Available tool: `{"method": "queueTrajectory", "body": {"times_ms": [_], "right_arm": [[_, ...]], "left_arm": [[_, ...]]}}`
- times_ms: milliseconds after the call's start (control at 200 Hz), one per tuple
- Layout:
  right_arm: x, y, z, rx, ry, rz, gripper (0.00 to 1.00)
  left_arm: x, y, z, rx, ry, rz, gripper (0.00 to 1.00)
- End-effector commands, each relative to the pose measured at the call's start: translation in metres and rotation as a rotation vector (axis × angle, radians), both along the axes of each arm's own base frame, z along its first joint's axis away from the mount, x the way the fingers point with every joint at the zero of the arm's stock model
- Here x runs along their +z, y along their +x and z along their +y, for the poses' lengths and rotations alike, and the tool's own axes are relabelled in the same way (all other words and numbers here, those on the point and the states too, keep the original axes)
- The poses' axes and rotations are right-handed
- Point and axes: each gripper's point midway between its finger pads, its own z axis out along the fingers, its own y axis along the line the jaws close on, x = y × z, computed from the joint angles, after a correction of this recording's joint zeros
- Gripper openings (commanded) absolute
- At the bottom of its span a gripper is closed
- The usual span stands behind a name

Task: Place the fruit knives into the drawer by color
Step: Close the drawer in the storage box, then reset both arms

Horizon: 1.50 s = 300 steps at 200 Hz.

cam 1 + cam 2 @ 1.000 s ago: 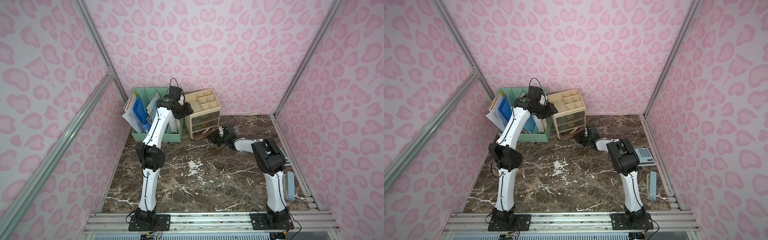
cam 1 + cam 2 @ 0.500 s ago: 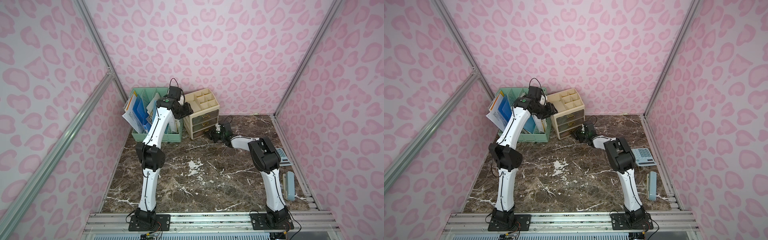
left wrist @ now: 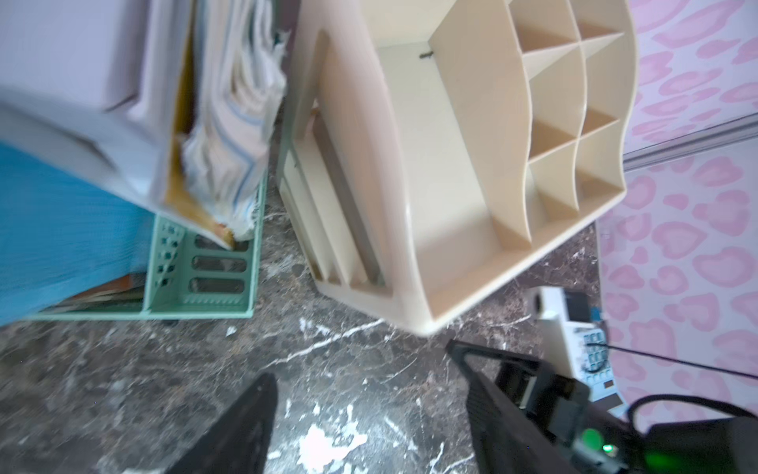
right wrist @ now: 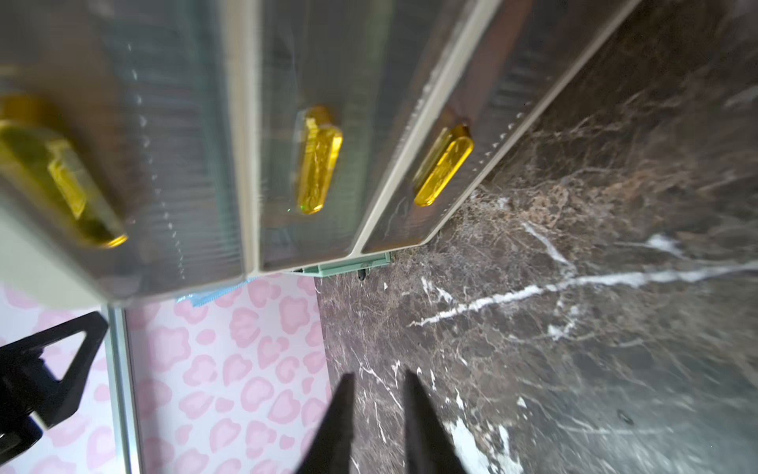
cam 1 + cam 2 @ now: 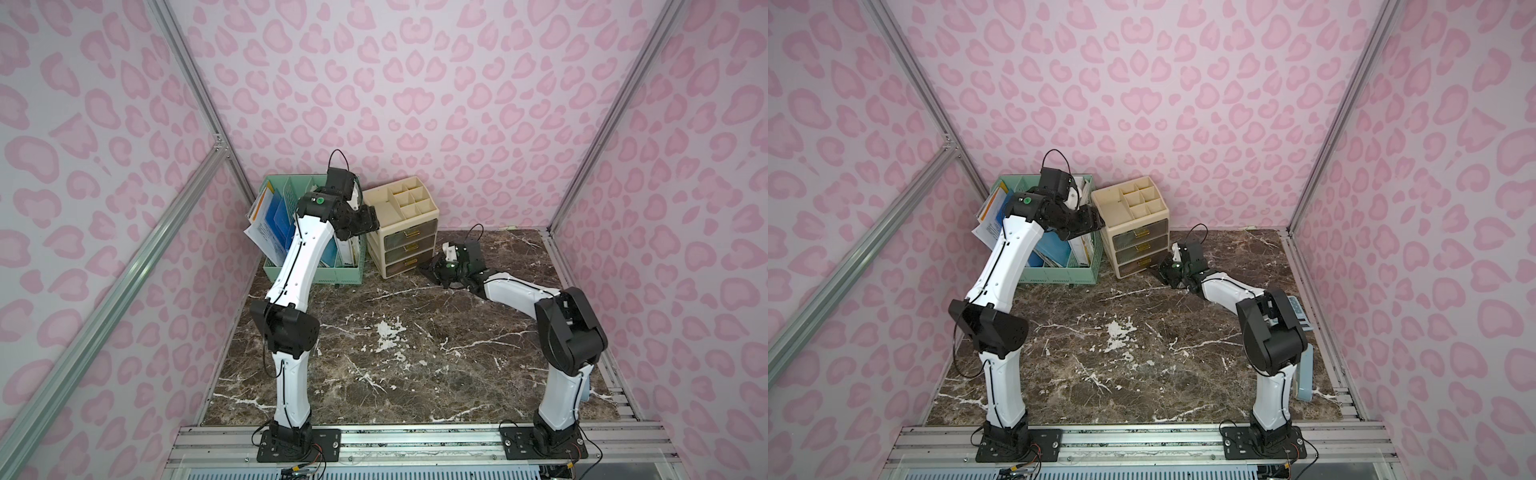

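Marble tabletop [image 5: 415, 353], cream drawers [image 5: 409, 249] all shut. Left fingers [image 3: 238, 431] spread wide, empty, between green rack [image 5: 316, 272] and drawers. Right fingers [image 4: 340, 427] slightly parted, empty, facing drawers.

- I counted two robot arms: the left arm [image 5: 297, 257] and the right arm [image 5: 515, 291].
- I saw one cream drawer chest [image 3: 357, 135].
- It had three drawers [image 4: 348, 123], by my count.
- Each carried one amber handle [image 4: 318, 164], three in all.
- I saw one green basket [image 5: 340, 274]; its papers [image 5: 264, 237] I could not count.
- I made out one calculator [image 5: 1298, 311].
- I noted one pale blue block [image 5: 1304, 374].
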Motion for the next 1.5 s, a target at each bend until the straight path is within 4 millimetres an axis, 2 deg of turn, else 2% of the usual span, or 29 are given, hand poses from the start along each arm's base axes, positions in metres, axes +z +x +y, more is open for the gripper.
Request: {"method": "queueTrajectory", "body": {"times_ms": [0, 50, 95, 195, 290, 330, 350, 405, 500, 595, 720, 790, 835, 935, 990, 1075, 1185, 1260, 1320, 1365, 1415, 1495], "right_arm": [[0.011, -0.016, -0.022, 0.072, -0.169, -0.110, 0.69], [0.025, -0.018, -0.032, 0.084, -0.242, -0.175, 0.89], [0.036, -0.018, -0.042, 0.088, -0.323, -0.235, 0.99], [0.051, -0.014, -0.068, 0.070, -0.494, -0.337, 0.99], [0.054, -0.005, -0.099, 0.014, -0.645, -0.408, 0.99], [0.055, -0.002, -0.116, -0.040, -0.712, -0.434, 0.99], [0.055, -0.001, -0.126, -0.070, -0.749, -0.449, 1.00], [0.057, 0.001, -0.153, -0.160, -0.841, -0.493, 1.00], [0.057, -0.004, -0.203, -0.342, -0.967, -0.561, 1.00], [0.045, -0.016, -0.246, -0.474, -1.027, -0.569, 1.00], [0.014, -0.041, -0.297, -0.606, -1.164, -0.519, 1.00], [-0.004, -0.051, -0.297, -0.550, -1.187, -0.561, 1.00], [-0.012, -0.059, -0.295, -0.537, -1.201, -0.617, 1.00], [-0.028, -0.071, -0.314, -0.591, -1.238, -0.632, 1.00], [-0.032, -0.077, -0.322, -0.613, -1.272, -0.662, 1.00], [-0.026, -0.082, -0.331, -0.660, -1.265, -0.715, 1.00], [-0.018, -0.080, -0.332, -0.673, -1.205, -0.794, 1.00], [-0.014, -0.079, -0.329, -0.675, -1.164, -0.848, 1.00], [-0.022, -0.081, -0.335, -0.711, -1.171, -0.840, 1.00], [-0.031, -0.074, -0.330, -0.668, -1.181, -0.836, 1.00], [-0.034, -0.067, -0.325, -0.634, -1.186, -0.842, 1.00], [-0.037, -0.065, -0.331, -0.636, -1.156, -0.816, 1.00]], "left_arm": [[0.014, -0.006, 0.034, 0.040, 0.178, -0.120, 0.89], [0.016, -0.014, 0.052, 0.085, 0.249, -0.155, 0.98], [0.015, -0.021, 0.067, 0.126, 0.298, -0.180, 0.99], [0.011, -0.034, 0.089, 0.156, 0.364, -0.252, 0.99], [-0.002, -0.049, 0.109, 0.197, 0.424, -0.296, 0.99], [-0.002, -0.052, 0.113, 0.192, 0.429, -0.330, 0.99], [-0.012, -0.056, 0.115, 0.183, 0.438, -0.325, 0.99], [-0.020, -0.061, 0.121, 0.180, 0.453, -0.344, 0.99], [-0.045, -0.068, 0.144, 0.233, 0.436, -0.342, 0.99], [-0.063, -0.077, 0.166, 0.296, 0.418, -0.359, 0.99], [-0.086, -0.086, 0.174, 0.323, 0.446, -0.440, 0.99], [-0.103, -0.089, 0.181, 0.352, 0.462, -0.444, 0.99], [-0.114, -0.089, 0.178, 0.336, 0.452, -0.446, 0.99], [-0.135, -0.086, 0.173, 0.306, 0.437, -0.455, 0.99], [-0.145, -0.085, 0.175, 0.311, 0.448, -0.460, 0.99], [-0.157, -0.086, 0.177, 0.319, 0.447, -0.478, 0.99], [-0.149, -0.089, 0.181, 0.325, 0.463, -0.554, 0.99], [-0.152, -0.090, 0.189, 0.335, 0.490, -0.560, 0.99], [-0.149, -0.088, 0.188, 0.320, 0.454, -0.585, 0.99], [-0.149, -0.086, 0.187, 0.308, 0.444, -0.590, 0.99], [-0.150, -0.083, 0.183, 0.279, 0.438, -0.583, 0.99], [-0.153, -0.081, 0.181, 0.262, 0.421, -0.558, 0.99]]}}
